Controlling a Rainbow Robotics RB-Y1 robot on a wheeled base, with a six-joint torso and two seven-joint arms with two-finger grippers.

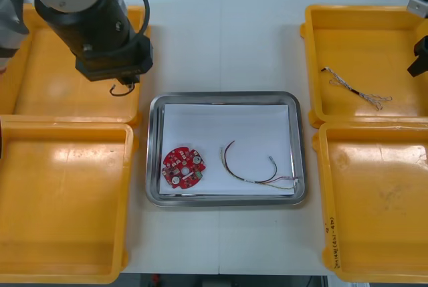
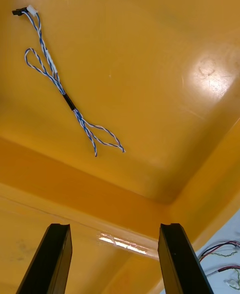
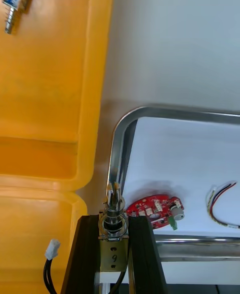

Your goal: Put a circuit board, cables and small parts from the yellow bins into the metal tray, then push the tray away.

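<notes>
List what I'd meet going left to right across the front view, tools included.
Left tool, shut on a small metal part above the far-left yellow bin → red circuit board → red and yellow cable → twisted blue and white cable → right tool, open.

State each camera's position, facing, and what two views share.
Front: overhead, facing steeply down on the light table; left gripper, right gripper show.
Left wrist: faces the shiny metal tray; jaws shut on a small metal part.
Right wrist: faces a twisted blue and white cable in a yellow bin; jaws open.
Shared: front and left wrist both show the round red circuit board.
</notes>
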